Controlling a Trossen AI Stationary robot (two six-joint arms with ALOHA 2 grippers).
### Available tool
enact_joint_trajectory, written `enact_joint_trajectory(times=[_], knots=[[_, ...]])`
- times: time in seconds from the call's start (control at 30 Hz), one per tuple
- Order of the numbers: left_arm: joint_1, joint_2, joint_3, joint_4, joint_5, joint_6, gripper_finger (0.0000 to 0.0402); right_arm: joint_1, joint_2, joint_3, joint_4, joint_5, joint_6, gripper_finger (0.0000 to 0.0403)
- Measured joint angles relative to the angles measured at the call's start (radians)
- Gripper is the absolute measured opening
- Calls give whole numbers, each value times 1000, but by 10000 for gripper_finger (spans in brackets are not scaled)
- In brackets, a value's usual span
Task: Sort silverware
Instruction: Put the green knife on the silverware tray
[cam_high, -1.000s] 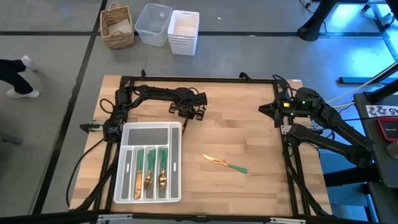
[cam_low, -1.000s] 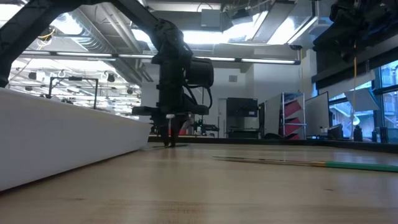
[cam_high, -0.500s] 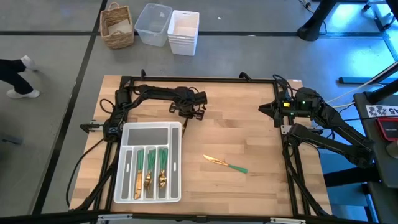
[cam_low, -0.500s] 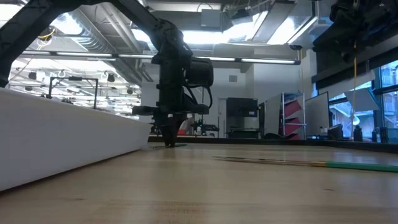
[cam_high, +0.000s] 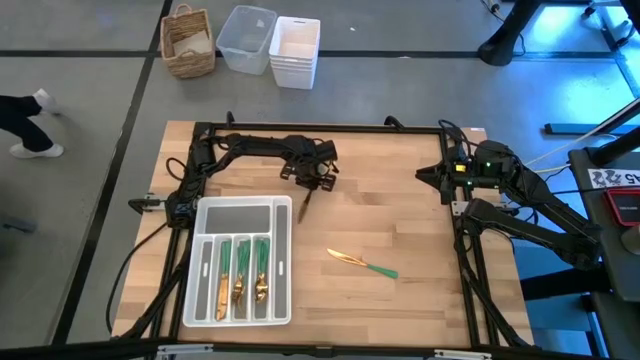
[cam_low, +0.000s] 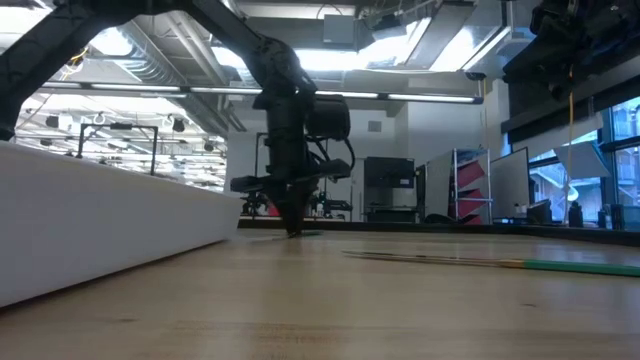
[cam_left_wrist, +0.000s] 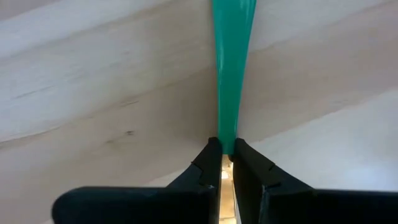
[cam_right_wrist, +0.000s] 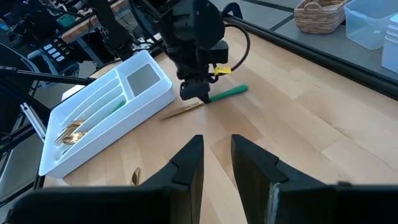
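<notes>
My left gripper (cam_high: 308, 188) points down over the far middle of the table, just beyond the white tray's (cam_high: 284, 215) far right corner. It is shut on a piece of silverware (cam_right_wrist: 217, 95) with a green handle and a gold head (cam_right_wrist: 177, 112). A second piece (cam_high: 362, 263) lies flat on the wood right of the tray. Three tray compartments hold more silverware (cam_high: 240, 275). My right gripper (cam_right_wrist: 214, 158) hangs open, raised at the table's right side, holding nothing. My left gripper pinches the piece between its two fingers where the green handle meets the gold head (cam_left_wrist: 225, 149). The fingers come from above and lie across the piece. It lies about level, low over the wood; whether it is clear of the table cannot be told.
A black frame (cam_high: 320, 128) runs along the table's edges. On the floor beyond the far edge stand a wicker basket (cam_high: 188, 42) and two plastic bins (cam_high: 270, 45). A person's foot (cam_high: 30, 120) shows far left. Bare wood lies between the tray and the right arm.
My left gripper has shut on the green-handled piece, then gone a little toward the table's right and far edges and slightly up, taking the piece with it. The right arm has kept still.
</notes>
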Motion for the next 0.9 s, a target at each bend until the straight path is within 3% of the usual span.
enact_joint_trajectory(times=[0.37, 0.9], knots=[[7, 0, 2, 131, 106, 18, 14, 0, 0, 0, 0, 0, 0, 83], [9, -62, 3, 123, 171, 47, 11, 0, 0, 0, 0, -1, 0, 83]])
